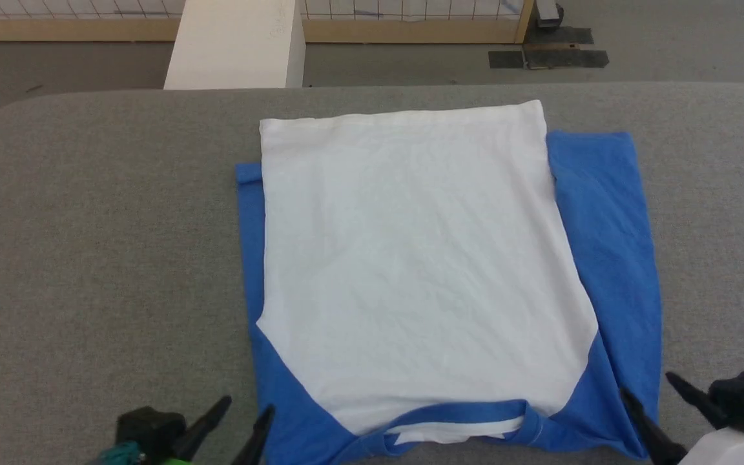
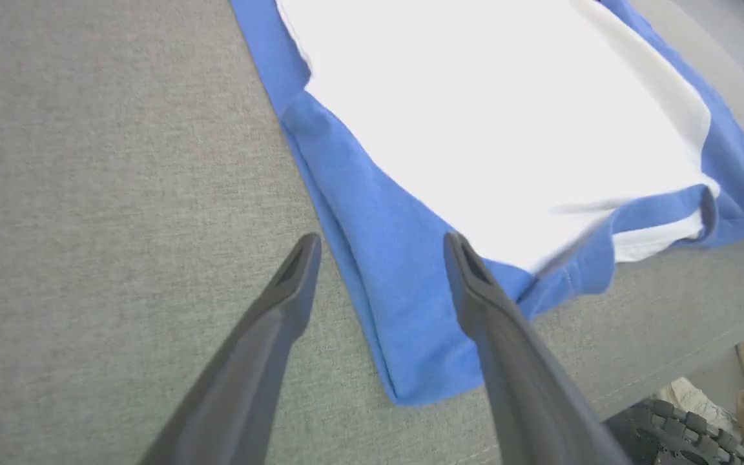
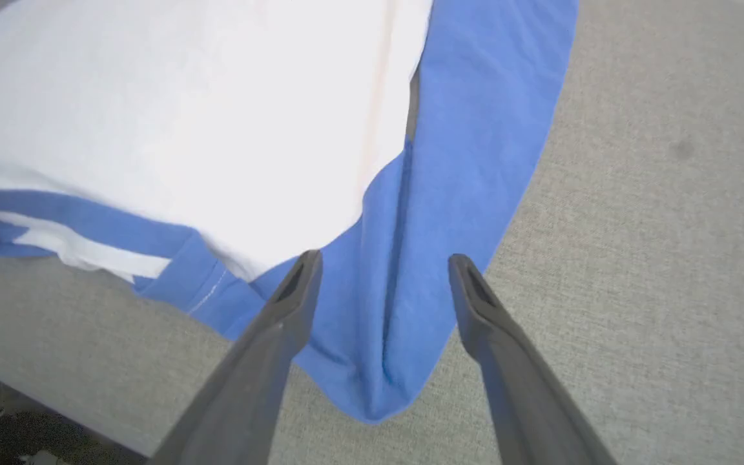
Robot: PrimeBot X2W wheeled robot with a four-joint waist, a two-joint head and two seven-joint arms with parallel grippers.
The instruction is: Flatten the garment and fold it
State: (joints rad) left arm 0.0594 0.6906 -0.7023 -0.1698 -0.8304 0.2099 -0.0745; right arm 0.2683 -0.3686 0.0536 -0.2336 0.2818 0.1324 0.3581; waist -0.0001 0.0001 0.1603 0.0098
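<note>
Garment (image 1: 411, 258) laid flat on grey table (image 1: 88, 226), white body up, neckband toward robot, blue showing along both sides. Left claw (image 1: 247, 405) spread wide, nothing held, at near-left blue corner. Right claw (image 1: 646, 384) spread wide, nothing held, at near-right blue corner

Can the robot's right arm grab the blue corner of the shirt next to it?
Probably yes. The right gripper hangs with open jaws close to the blue corner of the garment, and nothing lies between them.
</note>
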